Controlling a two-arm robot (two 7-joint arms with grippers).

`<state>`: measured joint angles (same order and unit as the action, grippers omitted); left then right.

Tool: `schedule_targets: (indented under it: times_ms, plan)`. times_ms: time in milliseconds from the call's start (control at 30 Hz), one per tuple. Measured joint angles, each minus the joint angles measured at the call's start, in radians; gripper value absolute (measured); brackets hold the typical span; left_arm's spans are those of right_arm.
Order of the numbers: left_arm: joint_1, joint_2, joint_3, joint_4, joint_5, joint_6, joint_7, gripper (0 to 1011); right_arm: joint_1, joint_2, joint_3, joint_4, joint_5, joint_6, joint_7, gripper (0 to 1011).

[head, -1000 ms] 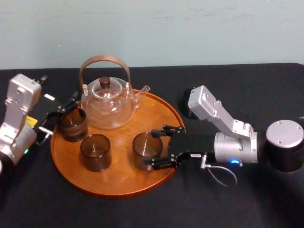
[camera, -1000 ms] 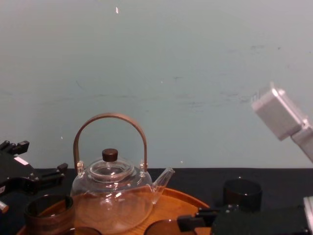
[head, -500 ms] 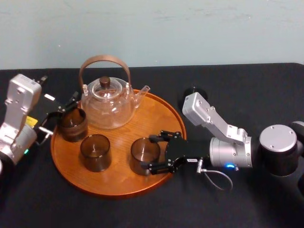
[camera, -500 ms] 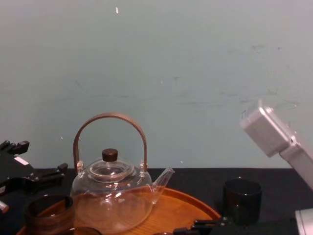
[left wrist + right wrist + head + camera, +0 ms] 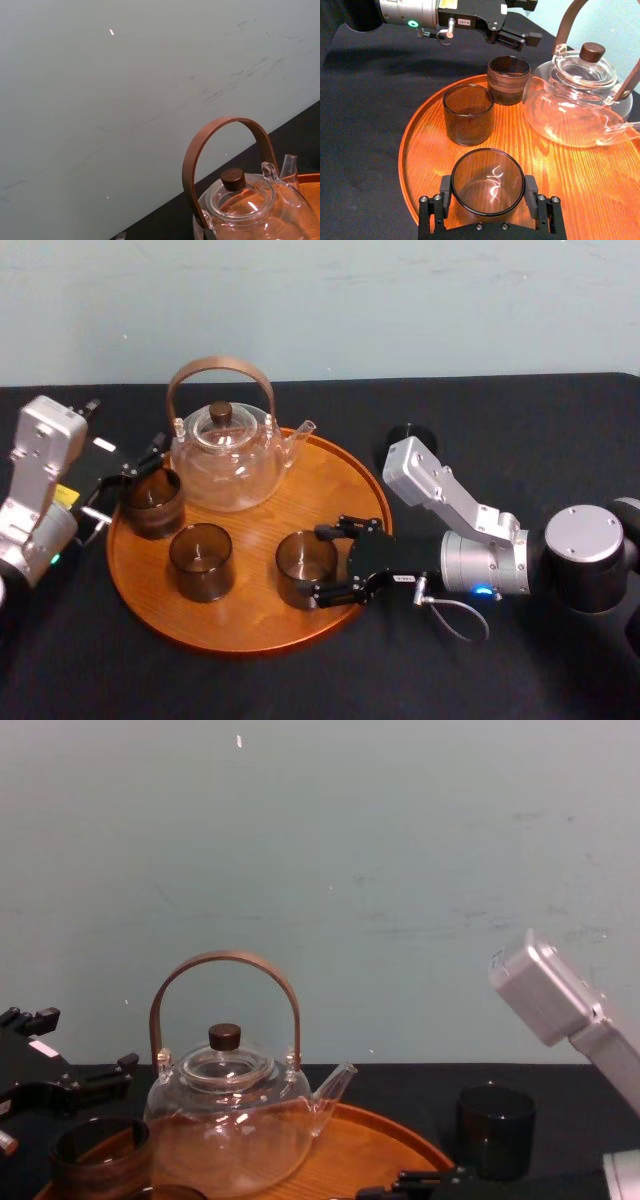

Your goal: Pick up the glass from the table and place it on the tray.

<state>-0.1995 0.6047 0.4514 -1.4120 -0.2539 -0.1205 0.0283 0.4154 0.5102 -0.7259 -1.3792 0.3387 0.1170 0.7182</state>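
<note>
- The right claw [image 5: 487, 191] is clenched on the glass [image 5: 303, 565], with one of its fingers [image 5: 530, 189] on each side of it.
- The glass is over the tray [image 5: 330, 485] at about 4 o'clock, close to the raised rim. I cannot tell whether its base already rests on the wood.
- Risk: if the claw lets go while the base is still off the wood, the glass could drop, knock and tip.
- Risk: so near the rim, the base could land partly on the raised edge and leave the glass leaning or sliding.
- Risk: the wall is smooth, so a loose grip may let the glass slip. A finger that catches while backing out could drag it toward the edge.
- Risk: the right arm [image 5: 440, 485] lies near a dark cup [image 5: 494, 1128] on the tabletop [image 5: 520, 430], at about 2 o'clock off the tray. A wide swing could knock it.
- The held glass looks empty.
- A second glass [image 5: 201, 560] at 8 o'clock and a third glass [image 5: 152, 502] at 10 o'clock also look empty.
- The teapot [image 5: 225, 460] stands at 12 o'clock with its lid on. I can make out no liquid inside.
- The left claw [image 5: 128, 480] is released and sits just beside the third glass at the tray's 10 o'clock edge.
</note>
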Motion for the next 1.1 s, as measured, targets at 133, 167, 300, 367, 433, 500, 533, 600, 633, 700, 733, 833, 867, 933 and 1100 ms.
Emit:
schedule_targets:
  times_ms: [133, 167, 300, 367, 433, 500, 533, 600, 633, 700, 733, 833, 867, 933, 1100]
  plan:
    - [0.000, 0.000, 0.000, 0.000, 0.000, 0.000, 0.000, 1001, 0.000, 0.000, 0.000, 0.000, -0.001, 0.002, 0.001, 940]
    - [0.000, 0.000, 0.000, 0.000, 0.000, 0.000, 0.000, 1001, 0.000, 0.001, 0.000, 0.000, -0.001, 0.002, 0.001, 960]
    - [0.000, 0.000, 0.000, 0.000, 0.000, 0.000, 0.000, 1001, 0.000, 0.001, 0.000, 0.000, 0.000, 0.003, 0.002, 1002]
    - [0.000, 0.000, 0.000, 0.000, 0.000, 0.000, 0.000, 1001, 0.001, 0.001, 0.000, 0.000, 0.000, 0.003, 0.002, 1002]
    - [0.000, 0.000, 0.000, 0.000, 0.000, 0.000, 0.000, 1001, 0.001, 0.001, 0.000, 0.000, 0.000, 0.003, 0.003, 1002]
    - [0.000, 0.000, 0.000, 0.000, 0.000, 0.000, 0.000, 1001, 0.001, 0.001, 0.000, 0.000, 0.000, 0.003, 0.003, 1002]
    - [0.000, 0.000, 0.000, 0.000, 0.000, 0.000, 0.000, 1001, 0.001, 0.001, 0.000, 0.000, 0.000, 0.003, 0.003, 1002]
    - [0.000, 0.000, 0.000, 0.000, 0.000, 0.000, 0.000, 1001, 0.001, 0.001, 0.000, 0.000, 0.001, 0.003, 0.003, 1002]
    - [0.000, 0.000, 0.000, 0.000, 0.000, 0.000, 0.000, 1001, 0.001, 0.001, 0.000, 0.000, 0.001, 0.003, 0.003, 1002]
    - [0.000, 0.000, 0.000, 0.000, 0.000, 0.000, 0.000, 1001, 0.001, 0.001, 0.000, 0.000, 0.001, 0.003, 0.003, 1002]
    - [0.000, 0.000, 0.000, 0.000, 0.000, 0.000, 0.000, 1001, 0.001, 0.001, 0.000, 0.000, 0.001, 0.003, 0.004, 1002]
    - [0.000, 0.000, 0.000, 0.000, 0.000, 0.000, 0.000, 1001, 0.001, 0.001, 0.000, 0.000, 0.001, 0.002, 0.004, 1002]
    - [0.000, 0.000, 0.000, 0.000, 0.000, 0.000, 0.000, 1001, 0.001, 0.001, 0.000, 0.000, 0.001, 0.003, 0.004, 1002]
    - [0.000, 0.000, 0.000, 0.000, 0.000, 0.000, 0.000, 1001, -0.001, 0.005, 0.008, -0.003, 0.012, 0.001, 0.013, 1002]
    - [0.000, 0.000, 0.000, 0.000, 0.000, 0.000, 0.000, 1001, -0.013, 0.027, 0.026, -0.023, 0.037, -0.002, 0.025, 1002]
